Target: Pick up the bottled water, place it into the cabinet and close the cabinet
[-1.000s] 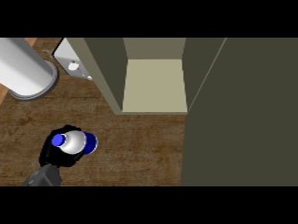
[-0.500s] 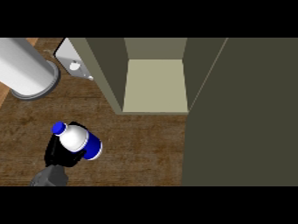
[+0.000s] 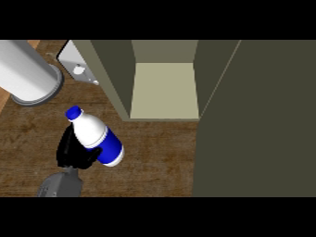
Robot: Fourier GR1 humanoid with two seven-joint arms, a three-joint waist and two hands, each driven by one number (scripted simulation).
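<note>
My left hand [image 3: 72,152] curled round the bottled water [image 3: 96,137], bottle tilted, cap far-left, over the counter [image 3: 161,155], near-left of the open cabinet [image 3: 112,78], its left wall between bottle and shelf, grey cylinder [image 3: 20,69] far left.

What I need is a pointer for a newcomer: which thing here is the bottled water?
Find the open cabinet at the top middle of the wooden counter. Below and left of it, the left robot hand curls round the bottled water, tilted with its cap toward the upper left. It alone is white with a blue cap and blue band.
</note>
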